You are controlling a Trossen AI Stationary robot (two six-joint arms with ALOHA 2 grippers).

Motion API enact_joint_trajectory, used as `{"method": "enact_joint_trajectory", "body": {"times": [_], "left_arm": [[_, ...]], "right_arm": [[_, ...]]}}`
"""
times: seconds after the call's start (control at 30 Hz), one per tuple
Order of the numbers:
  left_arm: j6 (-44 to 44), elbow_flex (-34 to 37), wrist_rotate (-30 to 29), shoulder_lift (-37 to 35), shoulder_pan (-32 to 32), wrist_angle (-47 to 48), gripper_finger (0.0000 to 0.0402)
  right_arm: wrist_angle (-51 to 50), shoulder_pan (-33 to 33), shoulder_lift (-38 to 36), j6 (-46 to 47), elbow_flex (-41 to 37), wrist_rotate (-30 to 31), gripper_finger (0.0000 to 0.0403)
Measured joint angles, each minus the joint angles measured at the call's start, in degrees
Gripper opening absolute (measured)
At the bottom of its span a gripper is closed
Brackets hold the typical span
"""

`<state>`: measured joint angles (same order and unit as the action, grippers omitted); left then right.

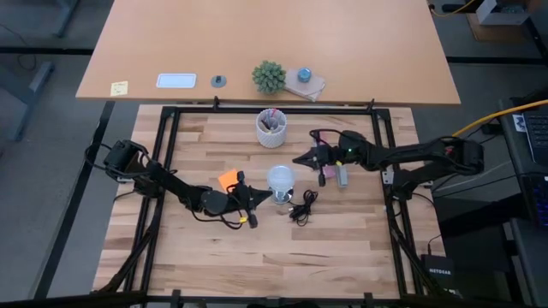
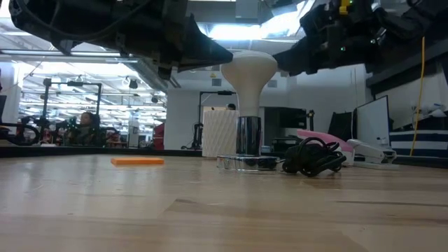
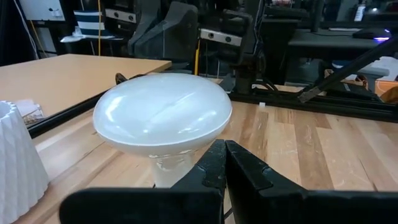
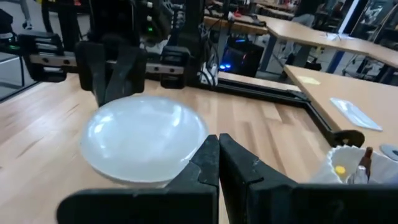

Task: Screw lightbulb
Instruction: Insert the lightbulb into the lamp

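Lightbulb point(image 1: 281, 179): I see it standing upright mid-worktop, wide rounded end up, narrow base down in the silvery fitting point(image 2: 248, 137); smooth matte white, funnel-shaped.
Fitting and cord: polished metal sleeve on a thin clear base; a black cord point(image 1: 302, 208) lies in a loose tangle just beside it.
Left tool point(image 1: 259, 196): fingers pressed together, holding nothing, tip level with the bulb and just beside it on my left; in its wrist view the dark fingertips meet under the bulb's rim.
Right tool point(image 1: 302, 159): fingers also shut on nothing, poised just beside the bulb on the opposite, farther side.
Step in hand: I judge the bulb is seated in the fitting, but I cannot tell how far it is threaded; neither tool grips it.
Next move: I reckon one tool must spread its fingers wide enough for the dome, close softly on it and turn, while the other steadies the fitting, since the light base could spin or slide on the wood.
Worktop point(image 1: 342, 248): pale butcher-block planks, visible grain, black frame.
Nearby: flat orange piece point(image 1: 228, 180) beside the left arm; pink and grey items by the right arm.
Farther back: white ribbed cup point(image 1: 272, 129) holding pens.
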<state>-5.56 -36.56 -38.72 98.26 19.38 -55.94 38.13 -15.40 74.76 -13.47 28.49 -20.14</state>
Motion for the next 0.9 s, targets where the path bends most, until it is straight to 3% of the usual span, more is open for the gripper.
{"method": "enact_joint_trajectory", "body": {"times": [0.73, 0.9], "left_arm": [[0.0, 0.0, -3.2, 0.0, 0.0, 0.0, 0.0001], [0.0, 0.1, -5.0, 0.0, -0.1, 0.2, 0.0001]], "right_arm": [[-2.2, 0.3, 2.4, 5.7, 0.0, -4.8, 0.0005], [-1.8, 2.5, 2.4, 5.6, 0.0, -3.5, 0.0005]]}}
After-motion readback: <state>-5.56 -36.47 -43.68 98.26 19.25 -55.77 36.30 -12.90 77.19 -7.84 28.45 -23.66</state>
